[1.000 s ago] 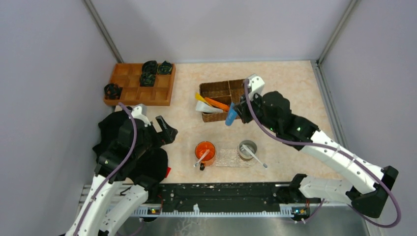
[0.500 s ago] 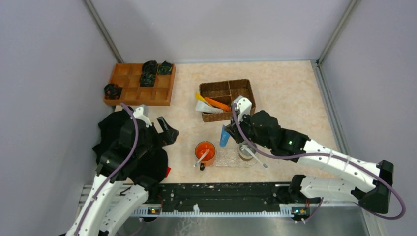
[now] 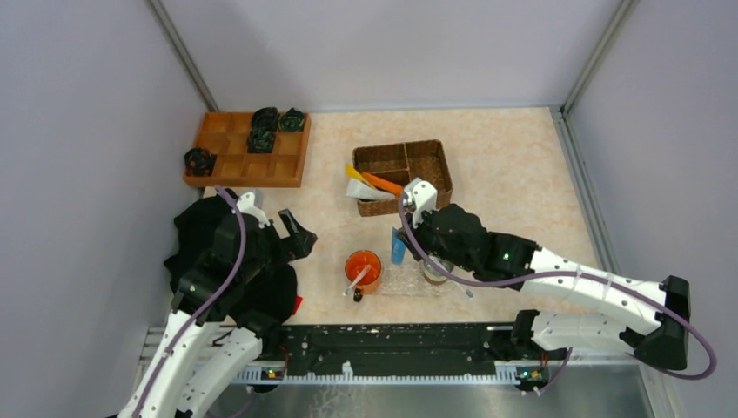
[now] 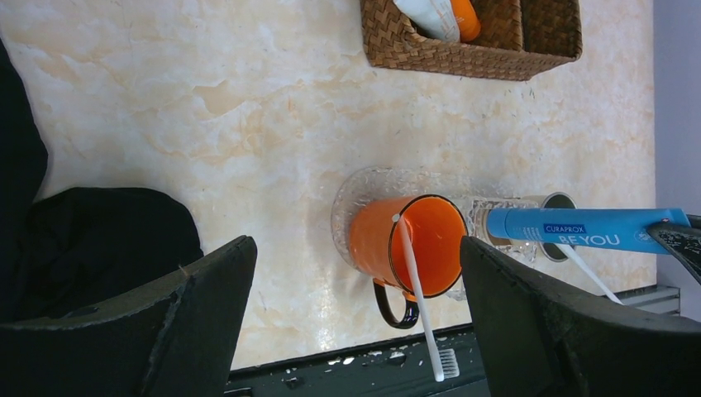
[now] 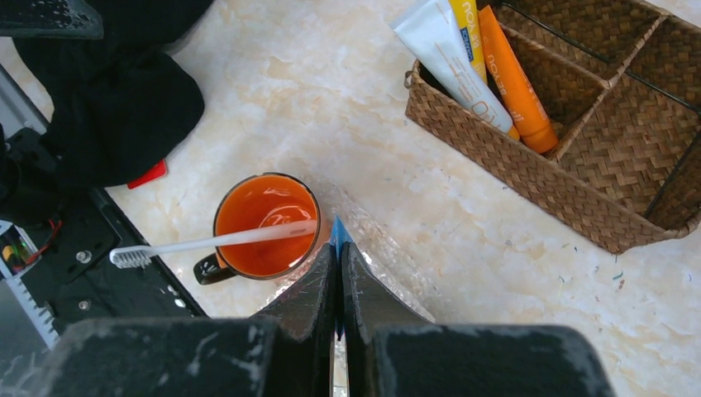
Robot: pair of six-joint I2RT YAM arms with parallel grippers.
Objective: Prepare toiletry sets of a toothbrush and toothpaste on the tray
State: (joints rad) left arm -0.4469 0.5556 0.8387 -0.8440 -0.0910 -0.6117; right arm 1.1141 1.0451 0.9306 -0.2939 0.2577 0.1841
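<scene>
The right tool (image 5: 337, 258) is clamped tight on the blue toothpaste tube (image 4: 579, 230). The tube's free end pokes out past the fingertips, over the clear tray (image 4: 361, 180), just beside the orange mug (image 5: 264, 217) and near the steel cup (image 4: 560, 201). A white toothbrush (image 5: 216, 241) leans in the mug. The left tool (image 4: 354, 248) gapes wide, holding nothing, above the worktop (image 4: 207, 91) well left of the tube.

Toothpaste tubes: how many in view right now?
4. Blue tube held in the right pincer over the clear tray; white tube, yellow tube and orange tube lying together in one wicker basket compartment. More may be hidden under those.
</scene>
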